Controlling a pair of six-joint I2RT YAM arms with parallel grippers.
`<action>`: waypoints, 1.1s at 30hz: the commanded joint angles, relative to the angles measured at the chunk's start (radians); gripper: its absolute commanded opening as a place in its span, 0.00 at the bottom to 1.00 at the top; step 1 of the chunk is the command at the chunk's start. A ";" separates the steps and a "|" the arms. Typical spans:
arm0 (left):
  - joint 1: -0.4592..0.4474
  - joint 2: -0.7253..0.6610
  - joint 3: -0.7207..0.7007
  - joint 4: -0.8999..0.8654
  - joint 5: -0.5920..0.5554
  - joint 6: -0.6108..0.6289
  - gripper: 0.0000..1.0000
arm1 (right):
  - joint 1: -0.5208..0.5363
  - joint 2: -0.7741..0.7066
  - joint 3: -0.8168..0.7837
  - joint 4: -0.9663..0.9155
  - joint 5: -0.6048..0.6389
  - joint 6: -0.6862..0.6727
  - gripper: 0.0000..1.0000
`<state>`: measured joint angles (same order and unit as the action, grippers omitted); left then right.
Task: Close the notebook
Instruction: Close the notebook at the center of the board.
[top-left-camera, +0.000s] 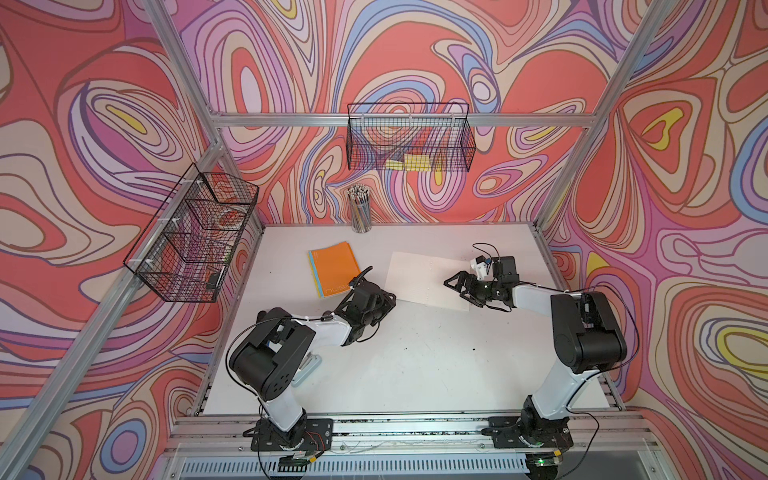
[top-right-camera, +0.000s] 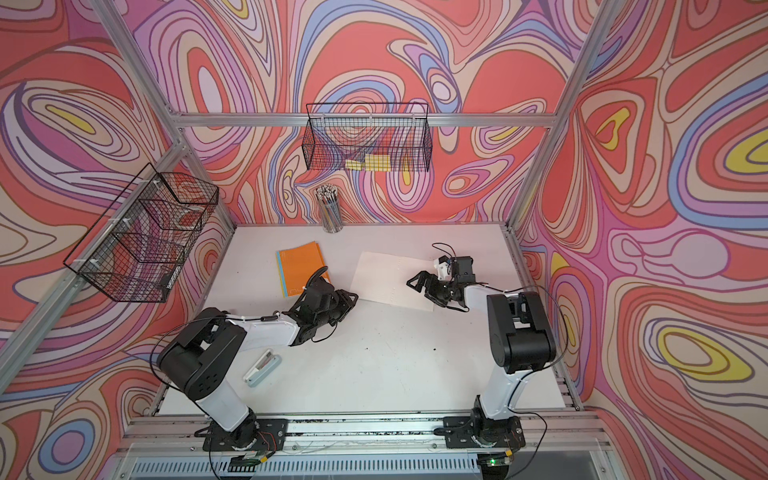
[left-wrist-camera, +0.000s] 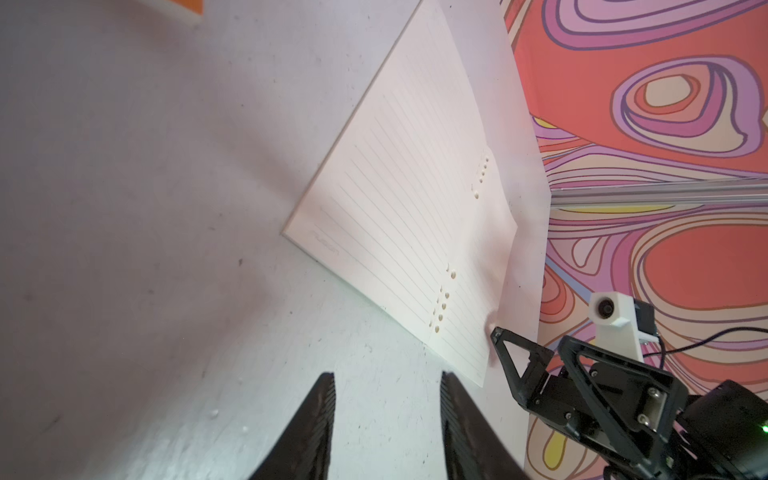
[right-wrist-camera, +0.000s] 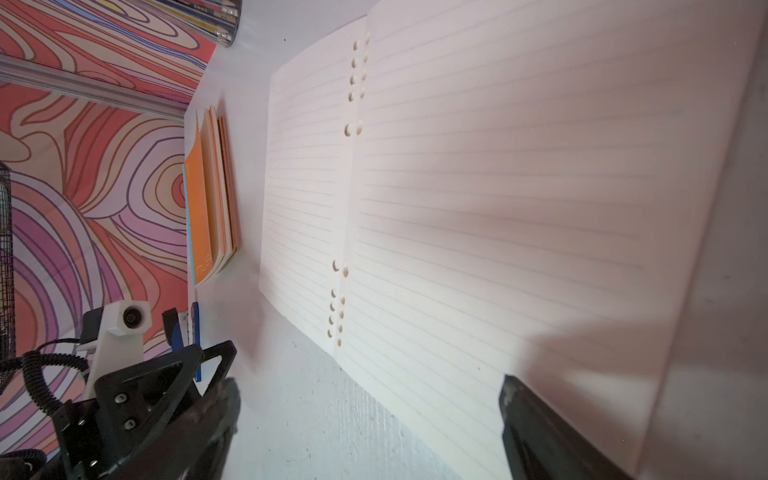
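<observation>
The notebook (top-left-camera: 417, 276) lies open and flat on the table (top-left-camera: 415, 365), toward the right side. The right gripper (top-left-camera: 457, 289) hangs over its right page at the near edge, jaws spread wide and holding nothing. In the right wrist view one finger (right-wrist-camera: 523, 411) sits above the right page and the other over bare table, so the spine falls roughly between them. I cannot tell whether either finger touches the paper.

The left gripper (left-wrist-camera: 386, 386) is partly spread and empty. It sits over bare table just short of the notebook's near left corner.

The spine runs away from the robot, so the spread's long axis lies across the table, and closing it means folding one page sideways over the other. The left arm is the one to use — its fingers are already near the left page's outer part, which looks like the edge to lift.

The pages are cream and lined, with punched holes in two clusters along the fold. They lie thin and limp, with no cover showing. A closed orange book (top-left-camera: 332, 268) lies apart to the left — not the target, I judge.
</observation>
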<state>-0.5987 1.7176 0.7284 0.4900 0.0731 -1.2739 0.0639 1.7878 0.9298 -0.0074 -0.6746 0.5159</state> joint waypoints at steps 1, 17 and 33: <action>-0.013 0.036 0.027 0.074 -0.030 -0.067 0.45 | -0.004 0.004 -0.018 0.019 0.018 -0.009 0.98; -0.035 0.184 0.087 0.147 -0.056 -0.184 0.44 | -0.004 0.008 -0.051 0.036 0.003 0.018 0.98; -0.072 0.282 0.133 0.165 -0.127 -0.344 0.41 | -0.005 -0.010 -0.073 0.041 -0.001 0.020 0.98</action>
<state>-0.6609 1.9667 0.8413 0.6804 -0.0139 -1.5715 0.0639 1.7916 0.8814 0.0498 -0.6777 0.5362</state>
